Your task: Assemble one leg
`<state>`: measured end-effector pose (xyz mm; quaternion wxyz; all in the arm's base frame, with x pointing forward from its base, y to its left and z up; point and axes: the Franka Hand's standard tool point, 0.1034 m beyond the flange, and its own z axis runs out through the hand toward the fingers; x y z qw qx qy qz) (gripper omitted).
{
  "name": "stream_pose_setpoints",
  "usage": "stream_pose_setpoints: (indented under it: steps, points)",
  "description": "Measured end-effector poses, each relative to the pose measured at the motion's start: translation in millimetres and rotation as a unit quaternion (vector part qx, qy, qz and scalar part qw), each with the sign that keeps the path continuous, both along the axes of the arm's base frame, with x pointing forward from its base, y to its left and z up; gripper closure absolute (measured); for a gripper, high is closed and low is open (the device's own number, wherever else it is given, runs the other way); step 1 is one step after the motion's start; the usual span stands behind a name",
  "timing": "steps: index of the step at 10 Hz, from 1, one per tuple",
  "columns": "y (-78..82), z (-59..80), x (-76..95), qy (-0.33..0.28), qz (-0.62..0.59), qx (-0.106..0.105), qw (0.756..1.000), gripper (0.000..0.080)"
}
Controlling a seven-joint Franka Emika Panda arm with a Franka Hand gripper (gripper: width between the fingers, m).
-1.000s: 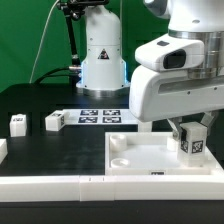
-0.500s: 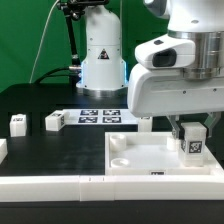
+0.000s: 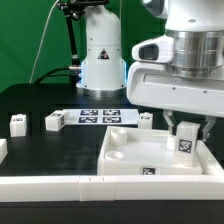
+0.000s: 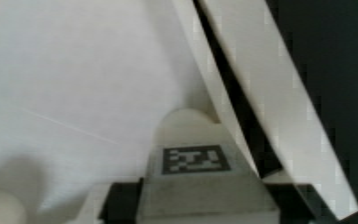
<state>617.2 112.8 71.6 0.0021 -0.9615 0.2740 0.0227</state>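
Four small white tagged legs are being counted: one (image 3: 187, 143) at the tray, one (image 3: 146, 120) behind it, two (image 3: 17, 124) (image 3: 54, 121) at the exterior view's left. One white tray (image 3: 125, 160) and one marker board (image 3: 100, 115) are being shown on the surface (image 3: 60, 150).

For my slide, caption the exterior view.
Gripper holds a tagged leg in the white tray-like part.

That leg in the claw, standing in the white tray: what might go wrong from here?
1. The leg stands close to the tray's raised rim; it may catch there instead of seating.
2. The tray lies loose on the table, so a push from the gripper could slide it.
3. If the leg sits crooked in the fingers, it might jam.
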Motion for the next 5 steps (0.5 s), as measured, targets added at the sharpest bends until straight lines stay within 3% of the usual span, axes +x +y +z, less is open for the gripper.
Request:
stream_pose_setpoints:
  steps: [2,5]
  points:
    - [-11.9,0.6,0.1,0.001,-0.116,-0.019,0.993,0.0497]
    - [-21.4,1.0,-1.3,0.005,-0.149,-0.032,0.988,0.0495]
